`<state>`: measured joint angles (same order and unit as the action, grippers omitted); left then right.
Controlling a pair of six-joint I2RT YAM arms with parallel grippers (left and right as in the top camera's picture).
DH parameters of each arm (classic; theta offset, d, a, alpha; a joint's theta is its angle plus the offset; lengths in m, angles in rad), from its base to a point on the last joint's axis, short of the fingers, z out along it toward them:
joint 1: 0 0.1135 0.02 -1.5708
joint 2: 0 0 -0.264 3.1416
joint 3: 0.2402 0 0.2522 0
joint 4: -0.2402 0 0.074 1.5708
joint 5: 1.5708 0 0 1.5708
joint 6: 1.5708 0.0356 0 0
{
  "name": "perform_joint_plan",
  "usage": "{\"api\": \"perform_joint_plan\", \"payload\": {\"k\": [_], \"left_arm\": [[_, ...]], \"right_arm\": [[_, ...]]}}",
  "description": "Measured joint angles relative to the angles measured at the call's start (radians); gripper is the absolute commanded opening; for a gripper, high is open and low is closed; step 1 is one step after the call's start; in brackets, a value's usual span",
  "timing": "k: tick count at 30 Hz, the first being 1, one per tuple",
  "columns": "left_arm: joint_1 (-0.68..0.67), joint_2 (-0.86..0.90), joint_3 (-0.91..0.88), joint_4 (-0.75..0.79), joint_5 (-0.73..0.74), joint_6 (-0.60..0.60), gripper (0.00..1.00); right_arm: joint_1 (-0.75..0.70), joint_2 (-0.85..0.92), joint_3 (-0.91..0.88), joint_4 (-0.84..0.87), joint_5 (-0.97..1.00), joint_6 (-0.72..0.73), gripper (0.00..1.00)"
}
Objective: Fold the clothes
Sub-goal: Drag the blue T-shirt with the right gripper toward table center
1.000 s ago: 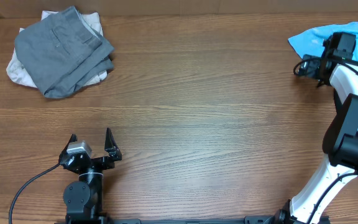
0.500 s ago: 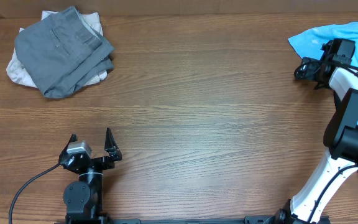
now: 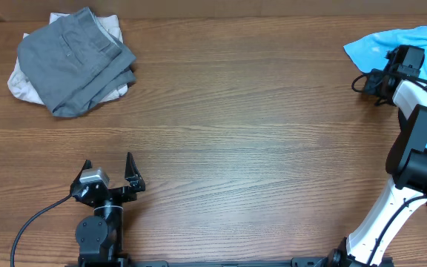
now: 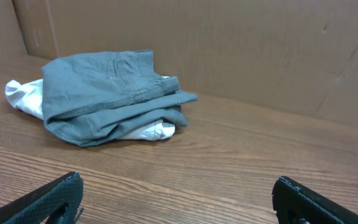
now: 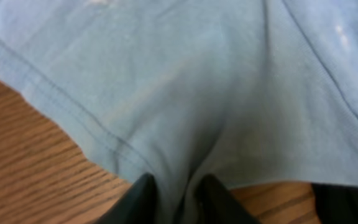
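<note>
Upper left: grey garments (image 3: 73, 63) stacked on off-white garment (image 3: 21, 83), untouched. Lower left: left hand (image 3: 108, 161) wide, empty, well above table (image 3: 236, 126). Upper right: right hand (image 3: 369, 80) just narrowed from wide, its fingers (image 5: 140, 196) now pinching the light blue T-shirt (image 3: 384, 43) hem; grasp looks made, likely ready to pull the shirt out for folding
</note>
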<state>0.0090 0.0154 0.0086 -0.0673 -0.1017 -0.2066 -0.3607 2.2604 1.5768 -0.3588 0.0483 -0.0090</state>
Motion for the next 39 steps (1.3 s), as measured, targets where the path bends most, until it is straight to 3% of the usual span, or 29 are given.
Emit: {"api": "perform_joint_plan", "payload": {"k": [2, 4, 12, 19, 26, 39], "left_arm": [[0.0, 0.0, 0.0, 0.0, 0.0, 0.0, 1.0], [0.0, 0.0, 0.0, 0.0, 0.0, 0.0, 1.0], [0.0, 0.0, 0.0, 0.0, 0.0, 0.0, 1.0], [0.0, 0.0, 0.0, 0.0, 0.0, 0.0, 1.0], [0.0, 0.0, 0.0, 0.0, 0.0, 0.0, 1.0], [0.0, 0.0, 0.0, 0.0, 0.0, 0.0, 1.0]], "right_arm": [[0.0, 0.0, 0.001, -0.002, 0.003, 0.037, 0.06], [0.0, 0.0, 0.002, -0.009, 0.004, 0.054, 0.04], [0.004, -0.039, 0.003, -0.085, -0.008, 0.13, 0.04], [0.042, -0.238, 0.0, -0.161, -0.018, 0.154, 0.04], [0.196, -0.42, 0.0, -0.248, -0.015, 0.162, 0.04], [0.579, -0.432, 0.0, -0.366, -0.134, 0.218, 0.04]]}}
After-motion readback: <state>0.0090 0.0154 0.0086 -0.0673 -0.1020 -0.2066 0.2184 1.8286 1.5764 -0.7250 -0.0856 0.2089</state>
